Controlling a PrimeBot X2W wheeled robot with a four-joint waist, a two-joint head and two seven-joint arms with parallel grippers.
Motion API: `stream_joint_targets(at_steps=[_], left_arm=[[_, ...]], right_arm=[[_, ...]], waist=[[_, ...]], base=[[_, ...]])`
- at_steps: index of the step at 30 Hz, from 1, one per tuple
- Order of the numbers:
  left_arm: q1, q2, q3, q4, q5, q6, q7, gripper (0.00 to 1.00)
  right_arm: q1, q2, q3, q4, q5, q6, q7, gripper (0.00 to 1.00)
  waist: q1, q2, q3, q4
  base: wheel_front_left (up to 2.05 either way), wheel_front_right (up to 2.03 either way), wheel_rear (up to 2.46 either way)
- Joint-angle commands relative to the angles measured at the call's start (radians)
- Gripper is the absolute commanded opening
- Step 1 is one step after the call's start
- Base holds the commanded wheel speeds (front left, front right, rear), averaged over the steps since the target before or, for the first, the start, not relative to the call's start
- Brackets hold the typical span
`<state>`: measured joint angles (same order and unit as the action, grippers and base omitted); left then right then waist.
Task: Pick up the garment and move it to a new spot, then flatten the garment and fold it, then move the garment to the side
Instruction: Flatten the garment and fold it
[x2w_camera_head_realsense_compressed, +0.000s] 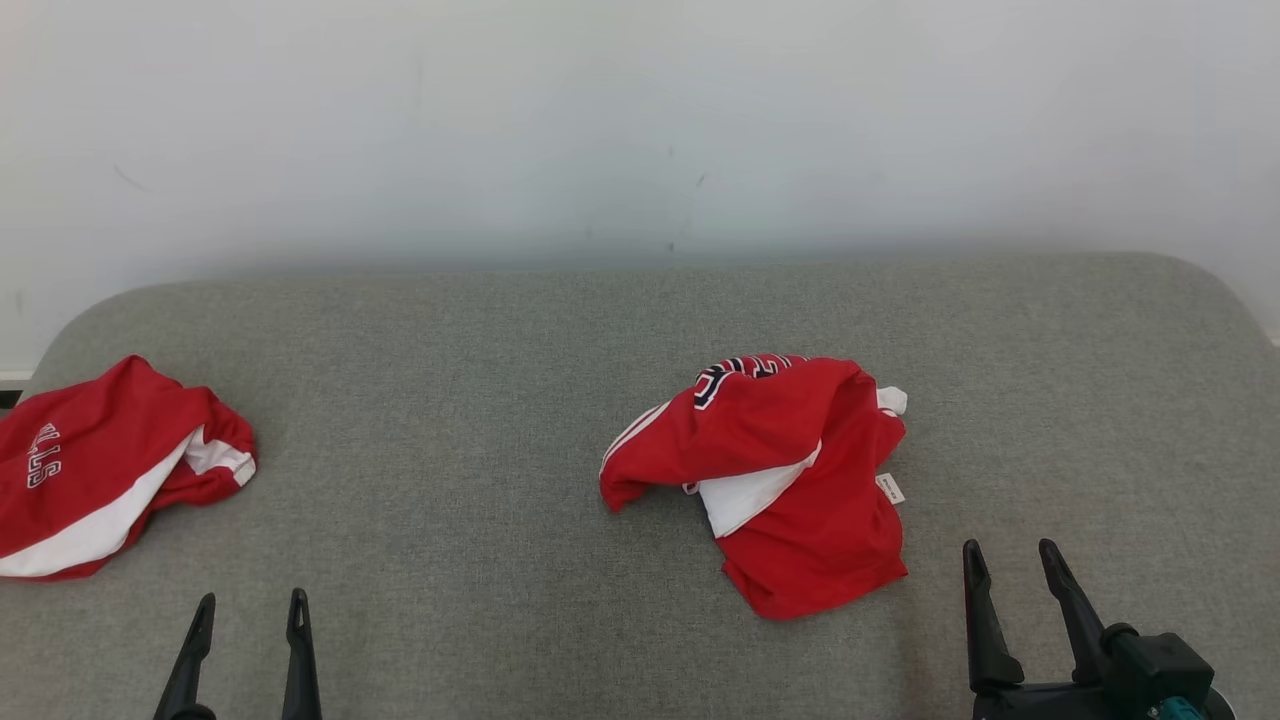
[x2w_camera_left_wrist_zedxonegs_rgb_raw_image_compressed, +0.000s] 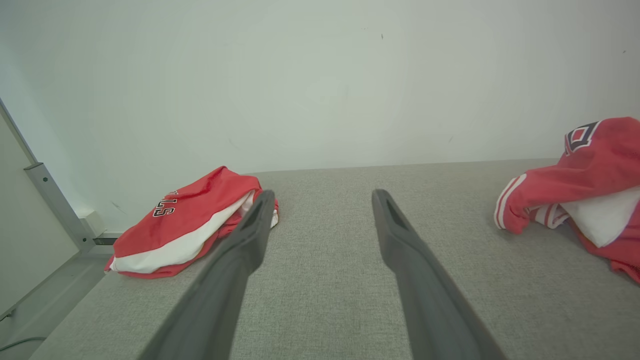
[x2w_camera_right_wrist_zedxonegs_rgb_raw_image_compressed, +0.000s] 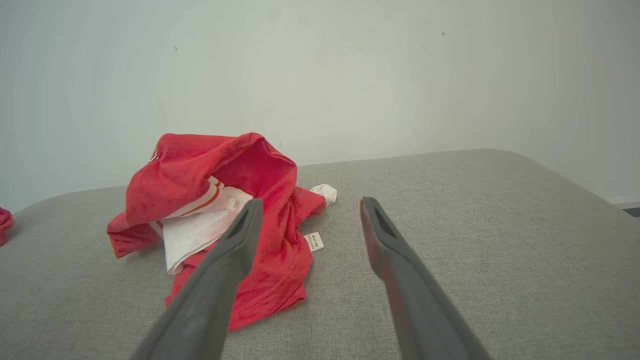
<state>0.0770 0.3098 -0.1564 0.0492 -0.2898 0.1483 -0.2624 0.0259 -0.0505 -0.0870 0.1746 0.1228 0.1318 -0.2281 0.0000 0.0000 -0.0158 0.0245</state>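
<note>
starting stage, seemingly | crumpled red-and-white jersey garment (x2w_camera_head_realsense_compressed: 770, 480) lies on grey fabric surface (x2w_camera_head_realsense_compressed: 480, 400) | left tool (x2w_camera_head_realsense_compressed: 252, 598), right tool (x2w_camera_head_realsense_compressed: 1009, 547) released, empty | pick-up, flattening, folding pending

- The garment (x2w_camera_head_realsense_compressed: 830, 520) was bright red, with a white panel, white stripes on one cuff and navy, white-edged lettering at its twelve o'clock edge.
- Its tag (x2w_camera_head_realsense_compressed: 890, 488) was white.
- The second shirt (x2w_camera_head_realsense_compressed: 90, 450), at nine o'clock, was red with a white band and white-outlined letters.
- The table (x2w_camera_head_realsense_compressed: 450, 400) was flecked grey and the wall (x2w_camera_head_realsense_compressed: 640, 120) off-white.
- The left gripper (x2w_camera_head_realsense_compressed: 250, 602) and right gripper (x2w_camera_head_realsense_compressed: 1008, 548) had black fingers.
</note>
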Motion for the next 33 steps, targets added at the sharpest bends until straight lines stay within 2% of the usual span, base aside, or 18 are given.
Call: stream_joint_targets(at_steps=[1,16,33], left_arm=[[0.009,-0.004,0.008,0.000,0.011,-0.004,-0.003,1.00],[0.012,-0.013,0.025,0.022,0.032,-0.016,-0.004,1.00],[-0.001,0.005,0.010,0.011,0.030,0.002,0.047,1.00]], right_arm=[[0.012,0.001,0.002,0.000,-0.004,-0.002,0.002,1.00],[0.011,0.001,0.009,0.000,-0.003,-0.002,0.004,1.00],[0.015,0.001,0.014,-0.022,-0.023,-0.002,0.024,1.00]], waist=[[0.0000,0.0000,-0.001,0.000],[0.0000,0.0000,-0.001,0.002],[0.0000,0.0000,-0.010,-0.001]], base=[[0.00,0.00,0.00],[0.00,0.00,0.00],[0.00,0.00,0.00]])
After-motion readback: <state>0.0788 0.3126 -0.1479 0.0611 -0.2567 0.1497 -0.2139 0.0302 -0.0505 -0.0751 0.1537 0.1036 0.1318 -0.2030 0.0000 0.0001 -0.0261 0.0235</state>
